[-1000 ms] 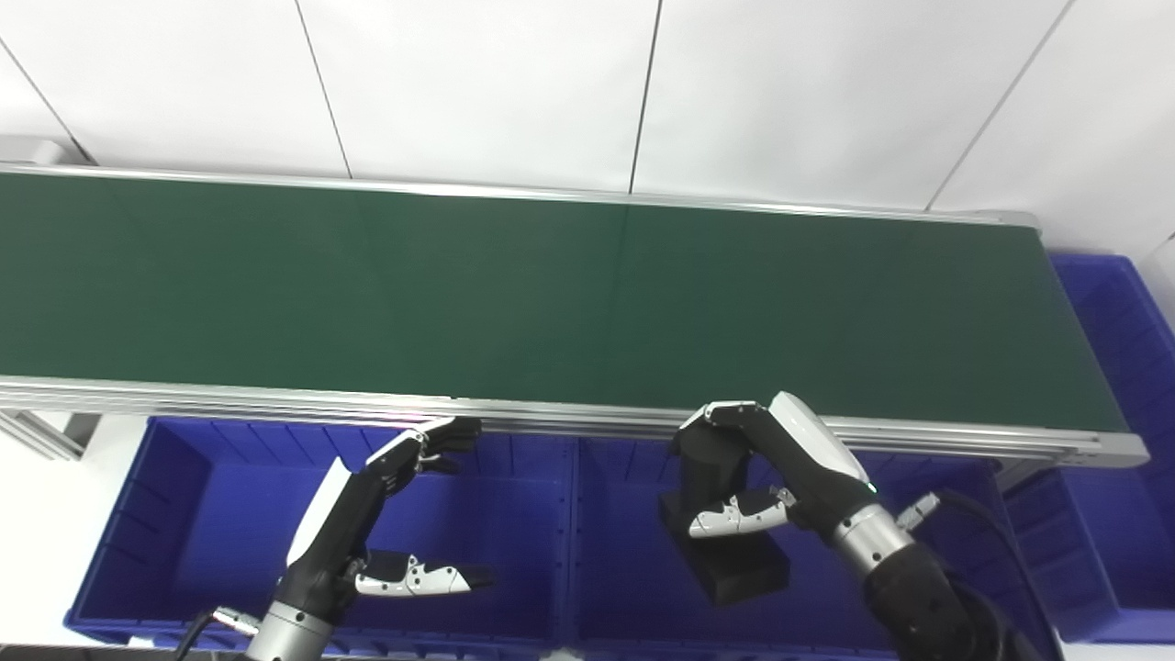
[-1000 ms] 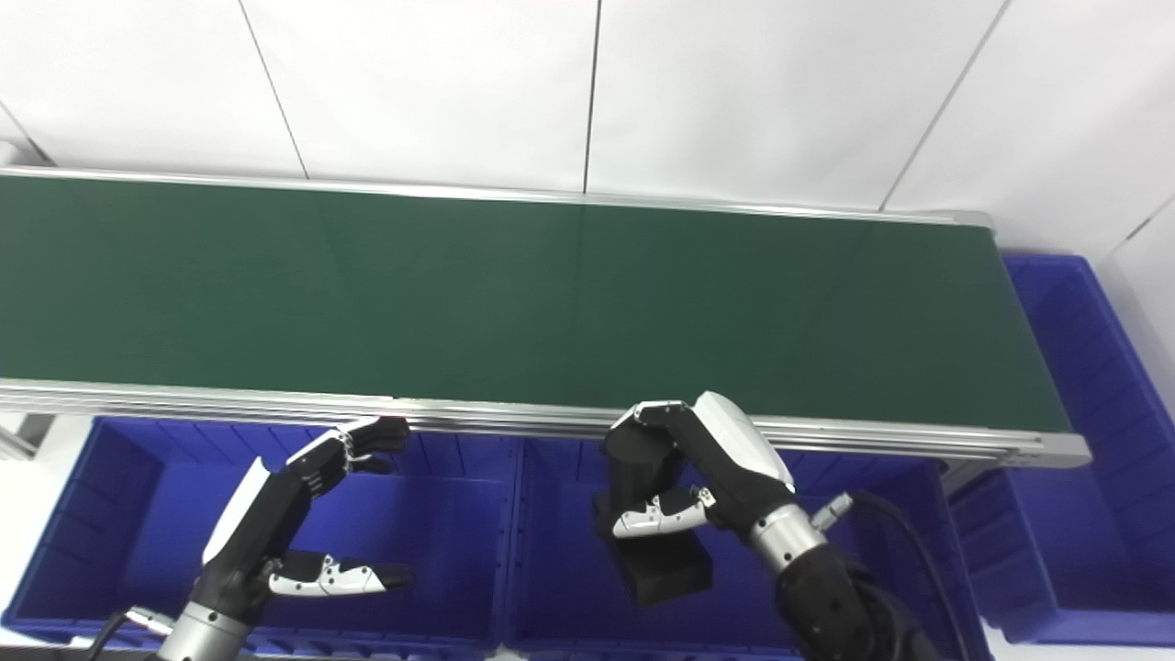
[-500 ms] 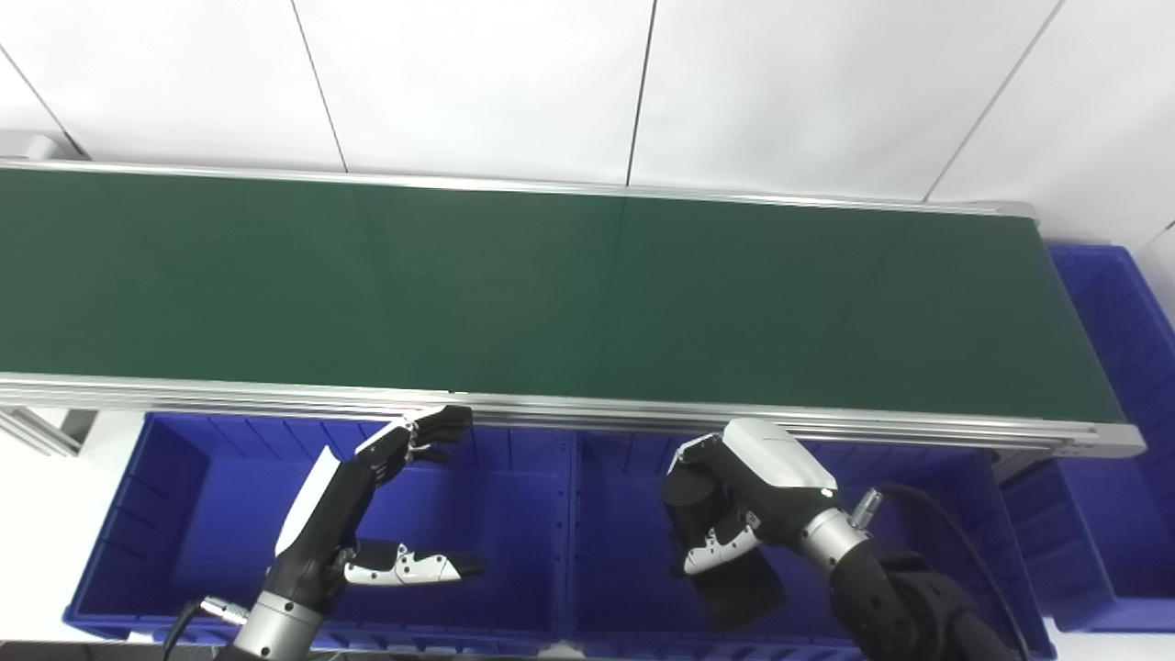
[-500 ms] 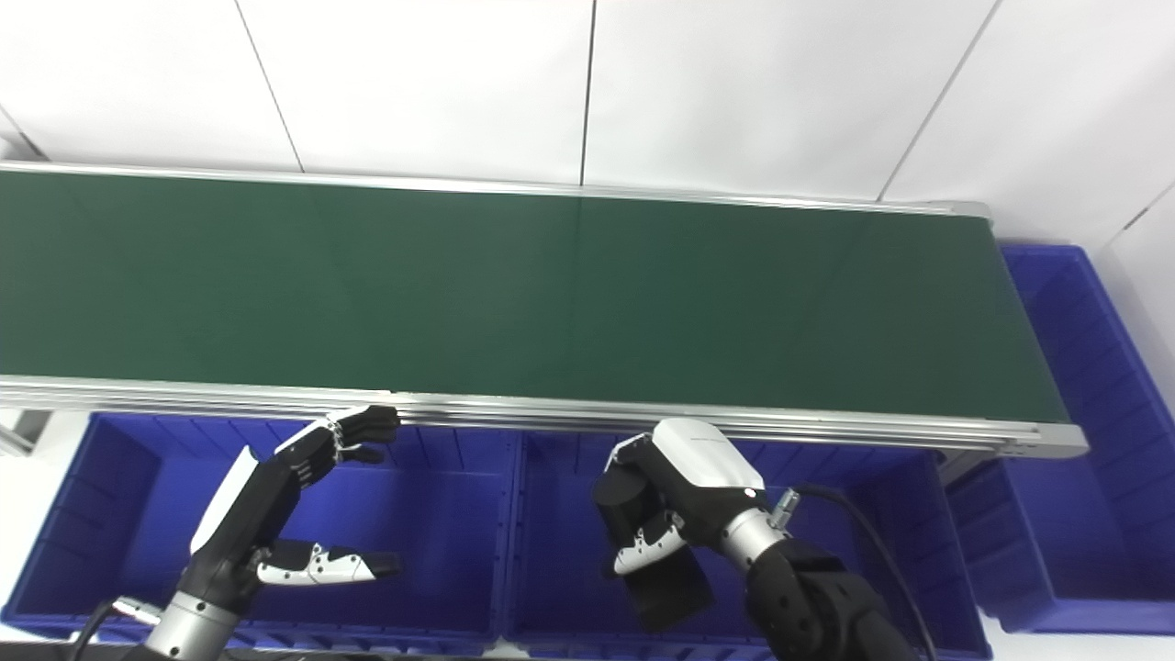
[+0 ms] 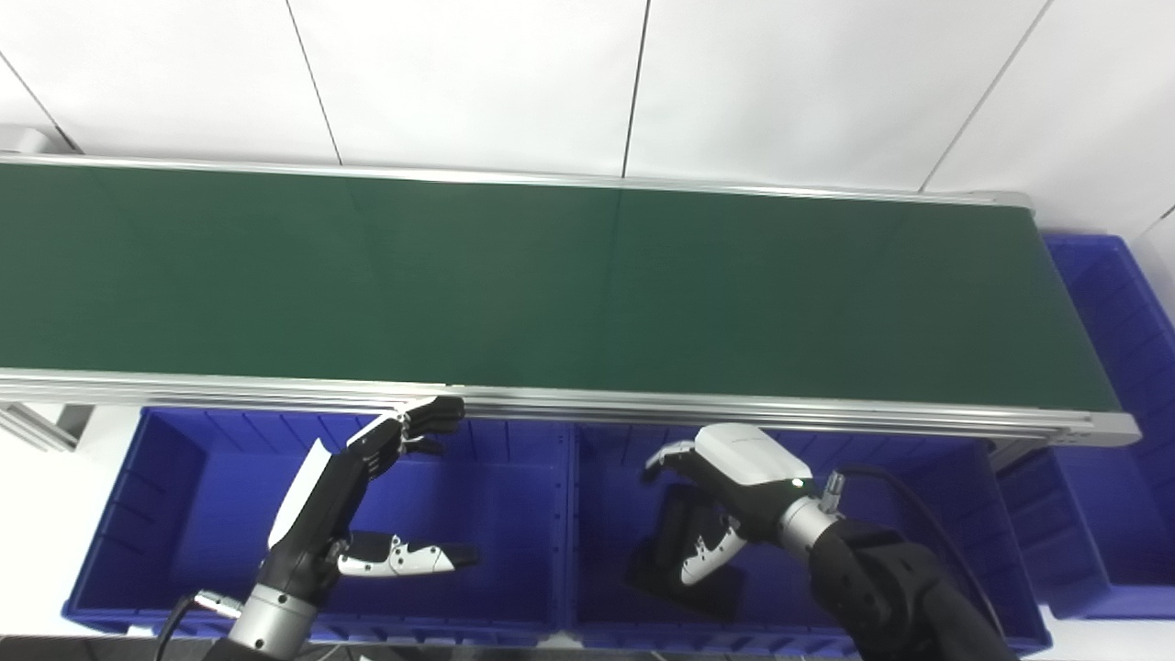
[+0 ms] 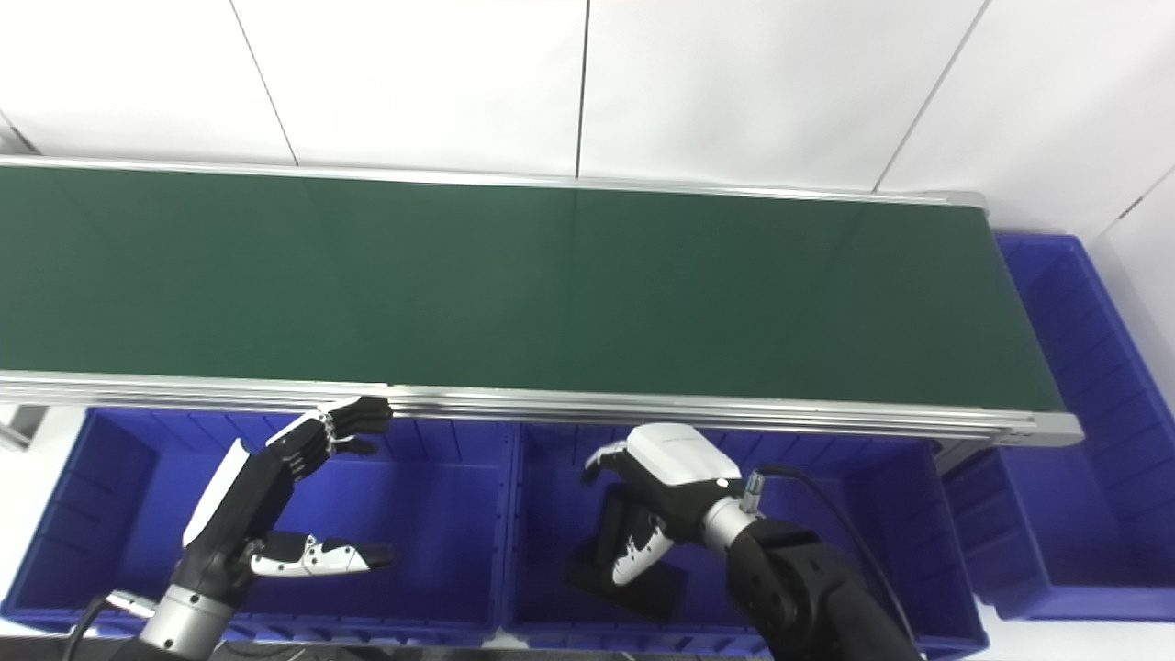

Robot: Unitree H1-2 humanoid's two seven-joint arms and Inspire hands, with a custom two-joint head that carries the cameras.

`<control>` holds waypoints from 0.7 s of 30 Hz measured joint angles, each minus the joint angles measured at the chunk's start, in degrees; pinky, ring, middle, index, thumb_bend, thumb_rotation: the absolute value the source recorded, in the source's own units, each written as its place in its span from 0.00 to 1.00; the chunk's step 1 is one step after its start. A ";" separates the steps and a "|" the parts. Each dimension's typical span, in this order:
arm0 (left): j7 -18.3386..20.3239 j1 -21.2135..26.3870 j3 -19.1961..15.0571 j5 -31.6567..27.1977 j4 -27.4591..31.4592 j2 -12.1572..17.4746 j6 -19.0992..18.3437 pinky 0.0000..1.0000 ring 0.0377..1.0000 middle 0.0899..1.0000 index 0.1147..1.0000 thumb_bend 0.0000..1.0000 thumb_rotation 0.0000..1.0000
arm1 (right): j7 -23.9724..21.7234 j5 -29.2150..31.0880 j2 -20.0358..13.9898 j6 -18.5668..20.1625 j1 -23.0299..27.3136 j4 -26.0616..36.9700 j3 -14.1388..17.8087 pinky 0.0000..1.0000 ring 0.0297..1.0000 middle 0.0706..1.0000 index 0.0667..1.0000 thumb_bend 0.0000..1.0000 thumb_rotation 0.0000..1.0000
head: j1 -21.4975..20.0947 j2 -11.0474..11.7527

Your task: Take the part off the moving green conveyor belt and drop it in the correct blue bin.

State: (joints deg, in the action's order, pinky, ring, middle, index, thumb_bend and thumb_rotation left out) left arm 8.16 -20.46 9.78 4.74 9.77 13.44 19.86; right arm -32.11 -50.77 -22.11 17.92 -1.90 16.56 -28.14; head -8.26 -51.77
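Part (image 5: 675,565), a black block, lies low inside the middle blue bin (image 5: 936,496), directly under our right hand (image 5: 734,496), and we see its long axis running from the belt side toward us, leaning a little to the left. Our fingers (image 5: 668,452) are spread above it and the thumb (image 5: 702,562) hangs across its top face; we judge the hand is open and the block is released, though we cannot tell if the thumb touches it. We think the coming move is only to lift the right hand straight up from the block, because the bin wall and the conveyor belt (image 5: 551,285) edge are near. Our left hand (image 5: 363,500) is open and holds nothing, over the left blue bin (image 5: 174,477), well apart from the part. On the belt we see no other piece.
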 measured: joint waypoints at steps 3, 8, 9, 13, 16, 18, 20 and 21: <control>0.02 -0.07 -0.05 0.63 0.19 -0.02 -0.01 0.69 0.75 0.77 0.77 0.84 0.20 | 1.56 2.14 0.70 -0.04 -1.88 1.45 2.02 0.90 0.96 0.98 0.98 0.83 0.33 | 0.61 0.26; 0.79 -0.07 -0.02 1.69 0.64 0.16 -0.38 0.69 0.75 0.78 0.77 0.84 0.21 | 5.93 8.69 4.32 -0.19 -6.23 5.14 6.16 0.88 0.95 0.98 1.00 0.86 0.36 | 0.97 0.62; 1.01 -0.01 -0.01 2.04 0.75 0.18 -0.42 0.68 0.75 0.78 0.77 0.84 0.22 | 7.01 9.89 5.14 -0.33 -7.19 5.64 6.84 0.86 0.94 0.97 1.00 0.86 0.37 | 0.97 0.62; 1.58 0.22 -0.23 2.66 0.79 0.29 -0.79 0.68 0.75 0.78 0.77 0.86 0.26 | 10.91 14.53 8.26 -0.92 -11.01 7.68 9.66 0.76 0.91 0.98 1.00 0.86 0.45 | 1.67 1.40; 2.15 0.51 -0.46 2.65 0.76 0.47 -1.65 0.69 0.76 0.79 0.78 0.87 0.27 | 13.37 17.04 11.08 -0.90 -14.38 10.33 10.89 0.76 0.92 1.00 1.00 0.84 0.46 | 1.76 1.67; 2.41 1.22 -0.47 2.59 0.53 0.46 -2.66 0.70 0.77 0.79 0.78 0.87 0.28 | 14.86 18.26 13.04 -0.91 -16.34 11.28 10.89 0.78 0.91 0.99 1.00 0.84 0.49 | 1.67 2.02; 2.58 1.92 -0.48 2.59 0.18 0.45 -2.94 0.72 0.78 0.80 0.79 0.88 0.28 | 15.70 18.64 14.45 -0.91 -17.63 11.30 10.76 0.78 0.91 0.98 1.00 0.82 0.51 | 1.41 2.28; 2.70 2.28 -0.46 2.57 -0.09 0.44 -3.10 0.72 0.79 0.81 0.79 0.87 0.28 | 16.35 18.94 14.72 -0.93 -17.99 11.23 10.73 0.78 0.91 0.98 1.00 0.82 0.49 | 1.41 2.37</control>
State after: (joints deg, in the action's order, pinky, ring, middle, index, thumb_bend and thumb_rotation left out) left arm 10.85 -18.18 9.32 7.31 9.67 13.88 16.76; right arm -15.77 -31.83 -7.39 16.99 -19.89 27.80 -17.41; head -6.86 -49.40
